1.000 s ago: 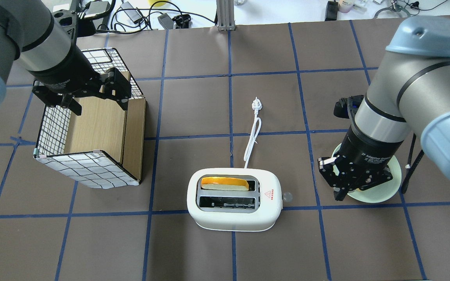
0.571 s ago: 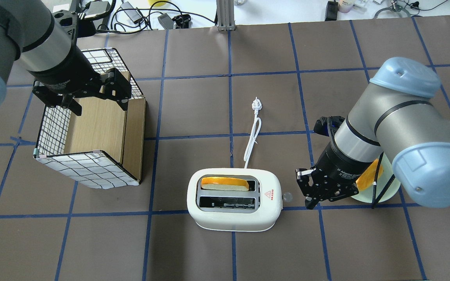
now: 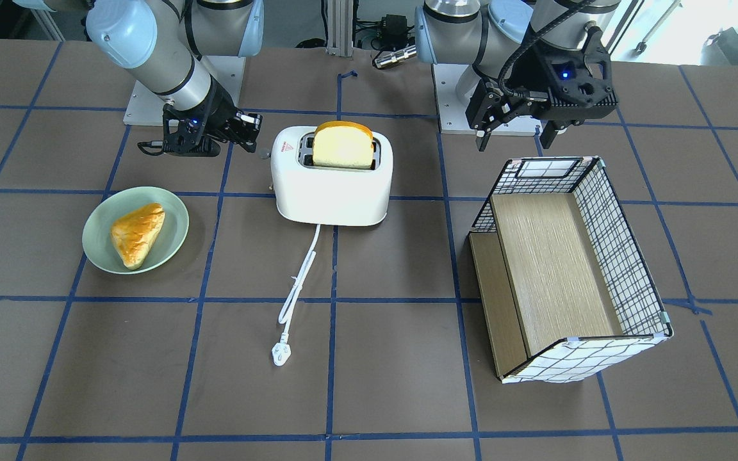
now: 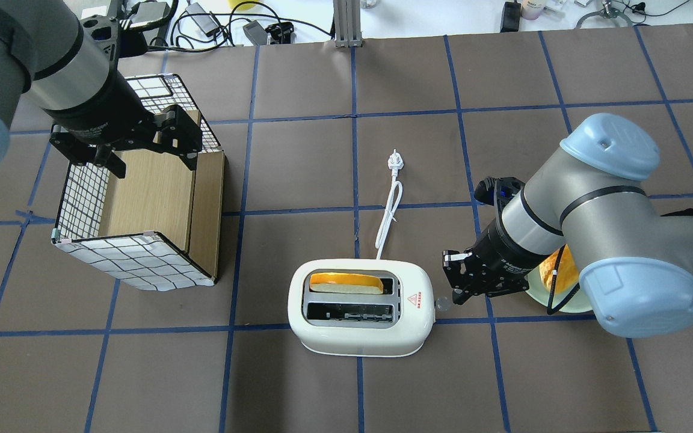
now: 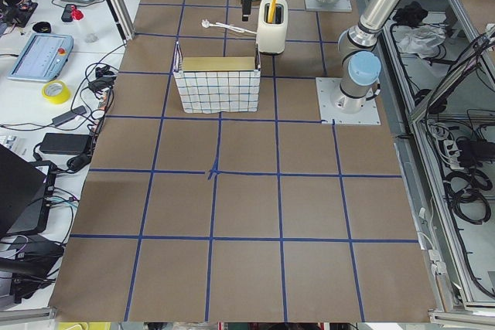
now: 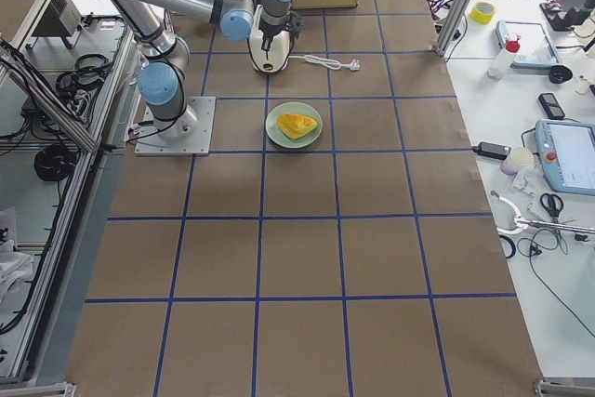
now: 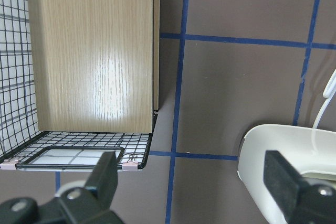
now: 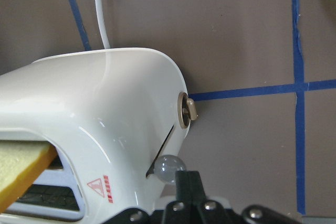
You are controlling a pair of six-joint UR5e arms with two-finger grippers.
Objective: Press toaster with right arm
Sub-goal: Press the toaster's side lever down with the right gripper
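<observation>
White rounded two-slot plastic toaster (image 4: 409, 328) stands upright on the brown blue-gridded table (image 4: 298, 156), mid-table, between the black-and-white wire basket with wooden shelf (image 4: 142, 264) and the pale green plate (image 3: 97, 246). Yellow-crusted bread slice (image 4: 346, 281) sits in the slot farther from the robot, standing proud of the top. White cord (image 4: 390, 210) trails away to its plug (image 4: 393, 160). Clear round lever knob (image 8: 168, 169) sits at the upper end of its slit on the toaster's end. Silver and pale-blue right arm (image 4: 593, 204) reaches in low; right gripper (image 4: 456, 296) tilted, fingers clenched together, tip just beside the knob, contact cannot be told. Left gripper (image 4: 153, 163) hovers over the basket, fingers spread apart, holding nothing. Golden bread wedge (image 3: 137, 234) lies on the plate
</observation>
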